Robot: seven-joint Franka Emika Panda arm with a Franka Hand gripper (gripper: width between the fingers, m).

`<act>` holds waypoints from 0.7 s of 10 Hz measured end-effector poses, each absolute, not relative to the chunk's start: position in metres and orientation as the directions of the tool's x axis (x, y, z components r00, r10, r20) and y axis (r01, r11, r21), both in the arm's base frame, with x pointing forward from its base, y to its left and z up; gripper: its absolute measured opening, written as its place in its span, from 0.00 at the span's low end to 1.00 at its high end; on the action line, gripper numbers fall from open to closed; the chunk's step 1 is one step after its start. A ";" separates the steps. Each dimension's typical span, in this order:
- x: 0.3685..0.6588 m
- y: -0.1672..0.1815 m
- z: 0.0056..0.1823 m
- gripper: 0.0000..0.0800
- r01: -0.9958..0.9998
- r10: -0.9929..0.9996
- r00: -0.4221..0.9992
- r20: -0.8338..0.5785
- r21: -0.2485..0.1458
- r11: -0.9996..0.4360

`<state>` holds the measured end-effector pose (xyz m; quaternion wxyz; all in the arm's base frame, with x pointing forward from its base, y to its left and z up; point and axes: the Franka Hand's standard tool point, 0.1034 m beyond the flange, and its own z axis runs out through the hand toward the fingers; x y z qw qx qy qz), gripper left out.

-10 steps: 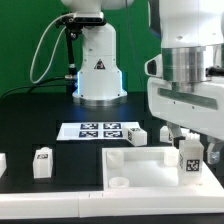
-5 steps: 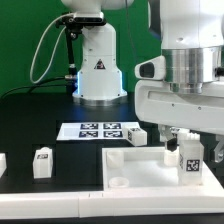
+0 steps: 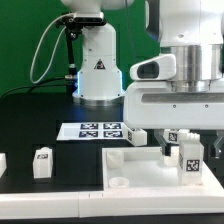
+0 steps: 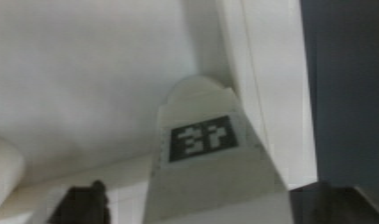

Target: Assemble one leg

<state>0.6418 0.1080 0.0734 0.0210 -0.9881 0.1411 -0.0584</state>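
A white leg (image 3: 190, 160) with a code tag stands upright in the near corner of the large flat white panel (image 3: 135, 172), on the exterior view's right. My gripper (image 3: 188, 146) hangs straight over it with a finger on either side. In the wrist view the leg (image 4: 207, 150) rises between the two dark fingertips (image 4: 83, 205). One finger stands apart from the leg with a clear gap. The other sits right at the leg's edge. The jaws look open around the leg. The leg's peg is hidden.
More legs lie about: one (image 3: 42, 162) on the table at the exterior view's left, one (image 3: 135, 135) by the marker board (image 3: 98, 130), one (image 3: 172, 137) behind my fingers. The arm's base (image 3: 97, 70) stands at the back.
The gripper's body has swung toward the exterior view's left over the leg. The leg has stayed in the same place in the panel's corner.
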 end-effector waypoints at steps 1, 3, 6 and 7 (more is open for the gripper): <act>0.642 0.108 0.073 0.53 -0.363 -0.368 0.924 0.103 -0.069 -0.929; 0.642 0.108 0.073 0.36 -0.453 -0.459 0.883 0.096 -0.078 -0.888; 0.640 0.107 0.073 0.36 -0.773 -0.778 0.626 0.047 -0.095 -0.627; 0.640 0.108 0.073 0.36 -0.864 -0.868 0.496 0.022 -0.091 -0.496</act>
